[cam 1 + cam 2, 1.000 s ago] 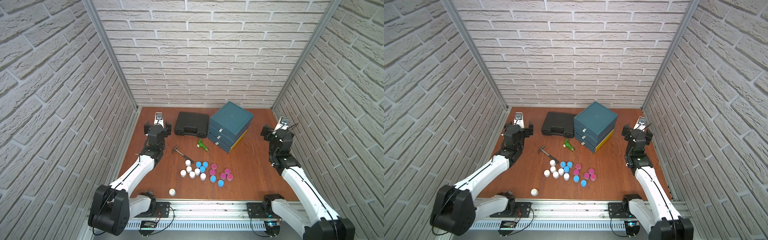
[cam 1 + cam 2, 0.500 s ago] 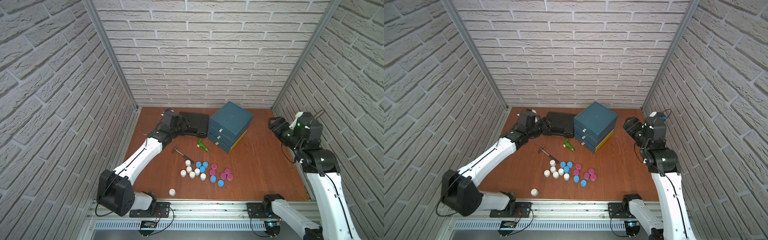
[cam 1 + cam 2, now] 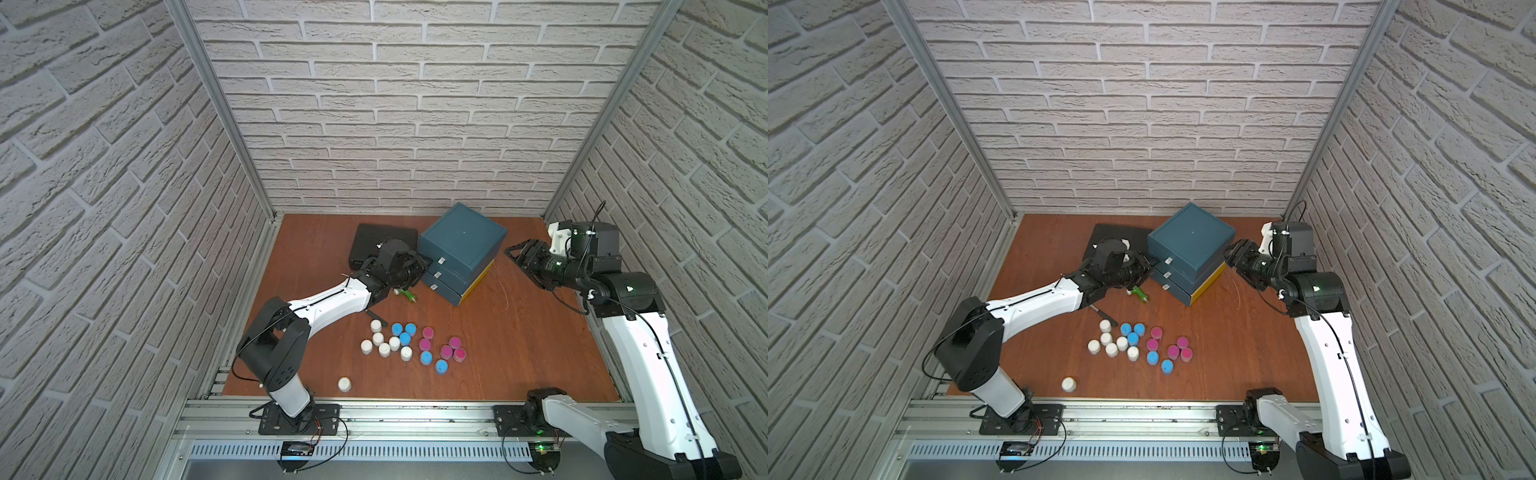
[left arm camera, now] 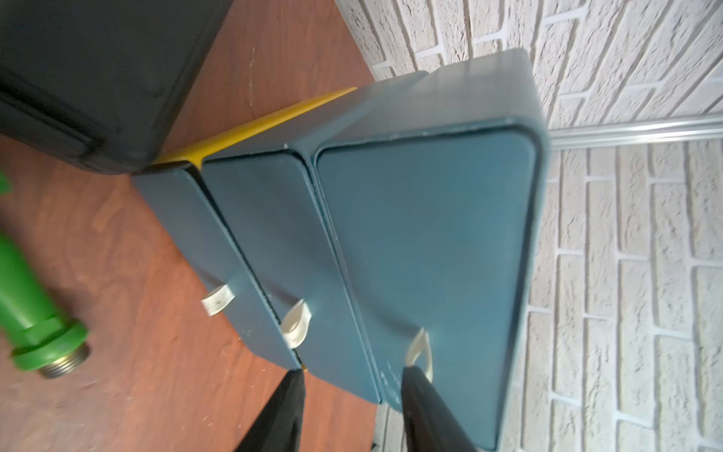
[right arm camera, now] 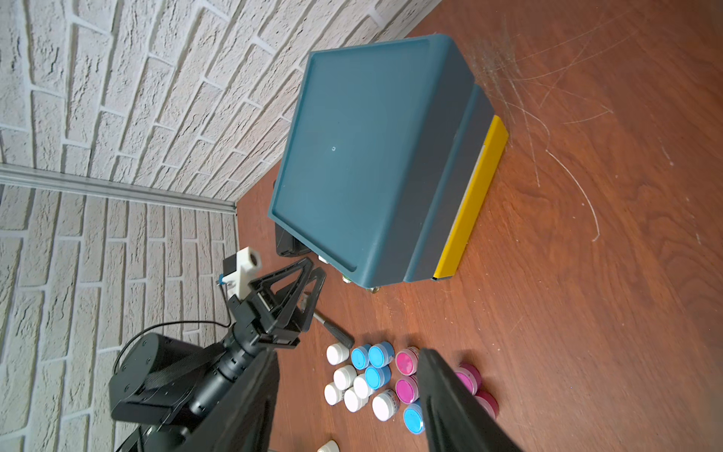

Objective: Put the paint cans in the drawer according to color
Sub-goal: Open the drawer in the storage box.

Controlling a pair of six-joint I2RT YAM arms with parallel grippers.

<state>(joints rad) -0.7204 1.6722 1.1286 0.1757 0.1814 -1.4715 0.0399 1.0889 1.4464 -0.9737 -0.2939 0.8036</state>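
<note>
Left hand [image 4: 352, 371] partly open, empty, at top drawer's tab [image 4: 419, 352]; right hand [image 5: 347, 354] partly open, empty, near drawer unit [image 5: 352, 148]

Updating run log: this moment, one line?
left tool open at top drawer tab; right tool open near drawer unit; paint cans on table

Bright, even overhead light, soft shadows. The brick walls [image 3: 395, 124] bow at the edges; the drawer box [image 4: 422, 250] is smeared in the left wrist view.

Paint cans [image 3: 1133, 339] clustered, white, blue, magenta; one white can [image 3: 1069, 384] lies apart. Left gripper [image 3: 1145, 264] at the drawer unit [image 3: 1190, 237] front; right gripper [image 3: 1228, 253] just beside its flank.
</note>
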